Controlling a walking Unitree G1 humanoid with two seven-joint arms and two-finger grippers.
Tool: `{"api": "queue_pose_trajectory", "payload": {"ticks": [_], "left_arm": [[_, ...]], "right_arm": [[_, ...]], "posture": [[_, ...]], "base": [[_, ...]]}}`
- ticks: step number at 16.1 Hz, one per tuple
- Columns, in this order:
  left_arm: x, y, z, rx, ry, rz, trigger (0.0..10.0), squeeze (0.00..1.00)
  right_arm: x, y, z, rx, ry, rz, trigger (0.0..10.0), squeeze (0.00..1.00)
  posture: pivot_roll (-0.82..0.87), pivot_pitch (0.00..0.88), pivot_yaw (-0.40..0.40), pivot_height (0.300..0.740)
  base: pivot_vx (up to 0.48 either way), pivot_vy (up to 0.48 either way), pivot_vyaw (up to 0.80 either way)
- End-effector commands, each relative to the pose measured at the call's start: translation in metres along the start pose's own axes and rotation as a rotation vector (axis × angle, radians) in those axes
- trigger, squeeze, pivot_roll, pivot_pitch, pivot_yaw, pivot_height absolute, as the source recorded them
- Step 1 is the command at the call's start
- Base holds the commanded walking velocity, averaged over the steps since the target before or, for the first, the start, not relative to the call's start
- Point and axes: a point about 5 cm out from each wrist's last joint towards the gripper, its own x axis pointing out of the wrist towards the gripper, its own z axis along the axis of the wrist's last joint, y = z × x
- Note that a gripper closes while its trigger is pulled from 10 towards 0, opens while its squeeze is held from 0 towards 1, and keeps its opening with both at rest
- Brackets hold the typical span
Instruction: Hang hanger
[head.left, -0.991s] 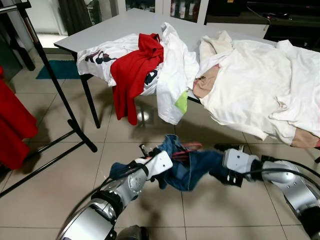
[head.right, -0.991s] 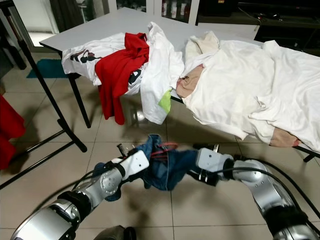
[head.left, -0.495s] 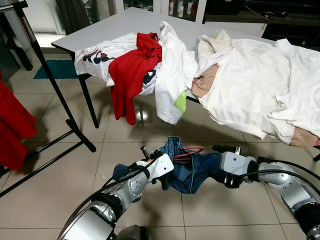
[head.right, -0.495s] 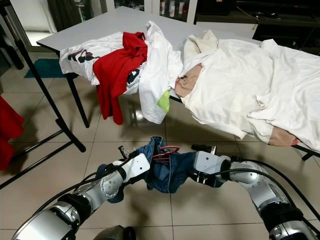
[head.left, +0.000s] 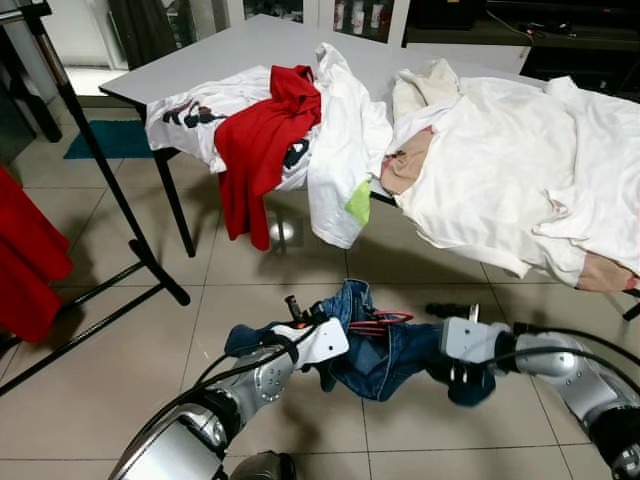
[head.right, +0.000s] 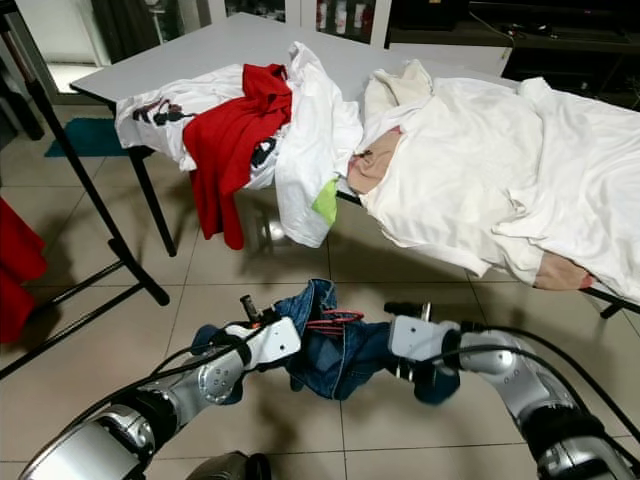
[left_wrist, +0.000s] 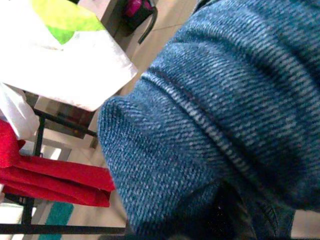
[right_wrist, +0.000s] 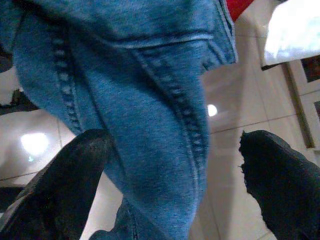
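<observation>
Blue denim garment (head.left: 385, 350), red hanger (head.left: 380, 322), white sheet (head.left: 500, 170).

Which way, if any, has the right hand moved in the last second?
Yes. The right hand drew slightly back toward the robot, farther from the floor tile seam ahead.

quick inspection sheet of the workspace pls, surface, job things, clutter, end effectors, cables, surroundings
surface: grey table, heaped with clothes.
job's things: blue denim garment held above the tiled floor between both arms, red hanger in its folds.
clutter: red shirt and white shirts draped over the table edge; white sheet to the right.
end effectors: left end effector at the denim, fingers hidden; right end effector open, denim between its fingers.
cables: black cable along the right arm.
surroundings: black rack and red cloth on the left.
</observation>
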Motion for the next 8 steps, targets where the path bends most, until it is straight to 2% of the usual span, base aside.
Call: {"api": "queue_pose_trajectory", "payload": {"ticks": [1, 5, 8], "left_arm": [[0.002, 0.005, 0.007, 0.0, -0.043, 0.039, 10.0, 0.0], [0.005, 0.01, 0.013, 0.001, -0.068, 0.06, 10.0, 0.0], [0.004, 0.007, 0.013, 0.009, -0.084, 0.047, 10.0, 0.0]], "right_arm": [[0.002, -0.001, 0.002, 0.001, -0.021, 0.008, 10.0, 0.0], [0.007, 0.005, 0.004, 0.11, -0.068, 0.076, 10.0, 0.0], [0.009, 0.011, 0.001, 0.13, -0.062, 0.088, 10.0, 0.0]], "posture": [[0.01, 0.003, 0.005, 0.74], [0.01, 0.002, 0.0, 0.74], [0.0, 0.016, 0.015, 0.74]], "base": [[0.0, 0.0, 0.0], [0.0, 0.0, 0.0], [0.0, 0.0, 0.0]]}}
